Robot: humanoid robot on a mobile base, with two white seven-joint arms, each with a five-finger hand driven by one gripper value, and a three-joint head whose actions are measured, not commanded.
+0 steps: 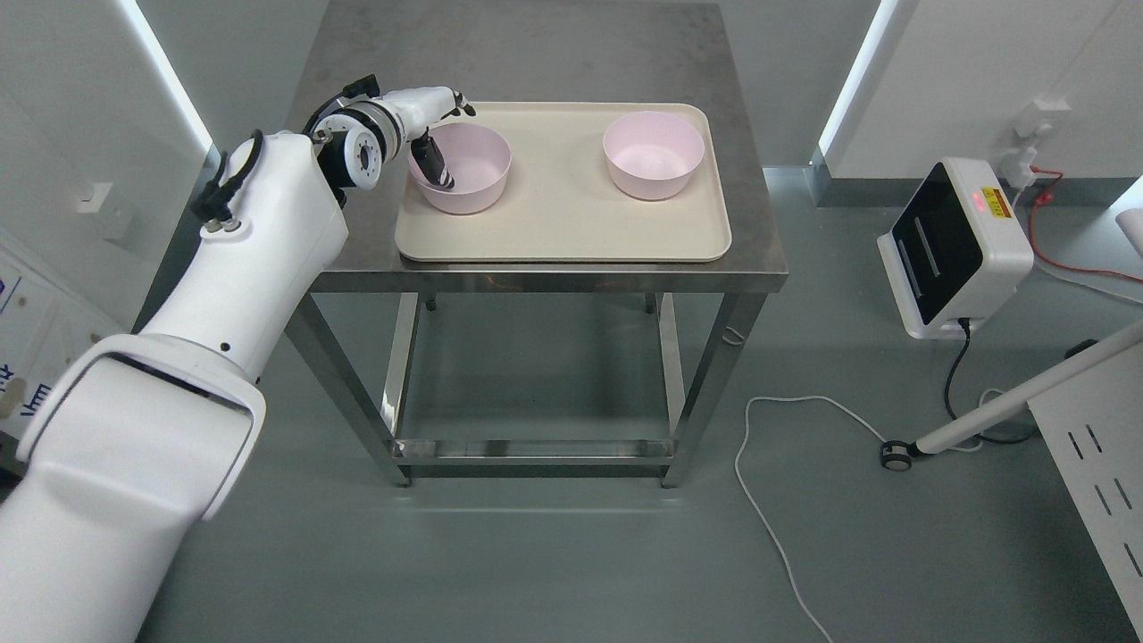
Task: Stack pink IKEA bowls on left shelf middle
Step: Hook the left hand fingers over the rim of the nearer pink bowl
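Illumination is even, bright and diffuse. Two vertical light strips [170, 85] are seen behind the left hand [427, 112] and far to its right. Soft shadows are cast below the table [571, 277]. Focus is sharp; no glare is noted.

Single head view: camera high above desk [545, 268], angled steeply down, moderate distance; whole desk top in frame, floor [571, 554] visible around desk.
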